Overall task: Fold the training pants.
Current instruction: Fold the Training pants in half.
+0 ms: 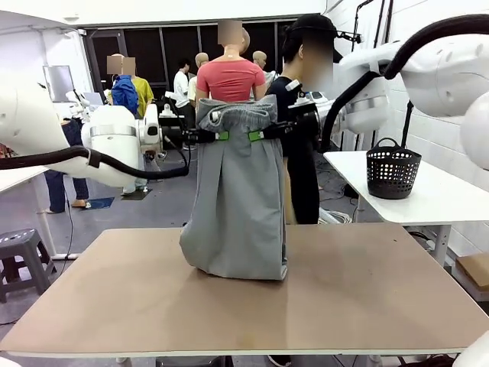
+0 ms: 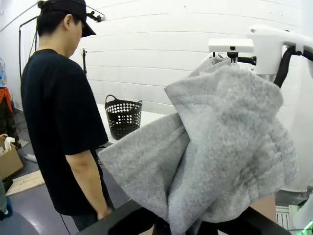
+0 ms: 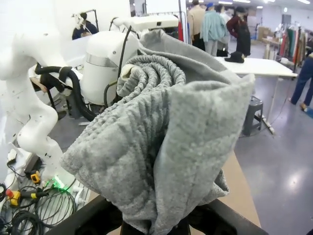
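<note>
The desk (image 1: 367, 306) stretches wide and brown beneath me. Above its middle the training pants (image 1: 237, 206) hang by the waistband, lower end hanging straight down. My left gripper (image 1: 220, 136) is clenched on the left of the waistband, my right gripper (image 1: 256, 135) on the right; grey folds bury my fingertips in both wrist views. Far right, a black mesh basket (image 1: 393, 170), contents hidden.
</note>
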`<move>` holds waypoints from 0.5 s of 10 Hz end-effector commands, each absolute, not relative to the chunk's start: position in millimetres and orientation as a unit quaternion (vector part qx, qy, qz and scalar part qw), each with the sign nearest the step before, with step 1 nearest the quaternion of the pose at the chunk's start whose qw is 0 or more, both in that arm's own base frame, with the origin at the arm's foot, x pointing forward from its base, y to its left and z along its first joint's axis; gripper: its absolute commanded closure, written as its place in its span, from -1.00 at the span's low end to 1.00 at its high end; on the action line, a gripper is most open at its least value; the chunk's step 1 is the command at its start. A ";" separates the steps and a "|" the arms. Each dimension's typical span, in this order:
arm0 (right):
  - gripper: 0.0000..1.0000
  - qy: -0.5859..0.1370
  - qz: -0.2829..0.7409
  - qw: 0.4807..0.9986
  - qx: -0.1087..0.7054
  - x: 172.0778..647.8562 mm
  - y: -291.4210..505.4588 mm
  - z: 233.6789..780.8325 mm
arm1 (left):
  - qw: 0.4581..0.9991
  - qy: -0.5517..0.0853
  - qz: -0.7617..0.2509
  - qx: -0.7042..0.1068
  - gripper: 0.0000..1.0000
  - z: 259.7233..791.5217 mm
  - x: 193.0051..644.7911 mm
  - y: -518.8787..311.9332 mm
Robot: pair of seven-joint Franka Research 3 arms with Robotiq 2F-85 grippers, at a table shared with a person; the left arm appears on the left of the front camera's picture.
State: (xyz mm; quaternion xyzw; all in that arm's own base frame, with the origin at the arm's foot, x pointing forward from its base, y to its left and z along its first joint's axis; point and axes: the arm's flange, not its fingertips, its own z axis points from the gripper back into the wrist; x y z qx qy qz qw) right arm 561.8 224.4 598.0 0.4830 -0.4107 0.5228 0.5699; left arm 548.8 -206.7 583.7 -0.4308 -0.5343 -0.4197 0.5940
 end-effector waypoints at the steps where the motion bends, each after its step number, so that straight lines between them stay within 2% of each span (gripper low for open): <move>1: 1.00 -0.401 0.531 0.577 0.474 588.8 229.3 620.5 | 0.599 -0.551 -0.406 -0.417 1.00 620.8 581.5 -199.9; 3: 1.00 -0.424 0.542 0.566 0.455 608.3 237.9 636.8 | 0.587 -0.574 -0.412 -0.395 1.00 637.9 587.9 -202.0; 5: 1.00 -0.429 0.561 0.569 0.422 622.8 235.9 629.7 | 0.567 -0.592 -0.411 -0.398 1.00 624.7 598.9 -198.9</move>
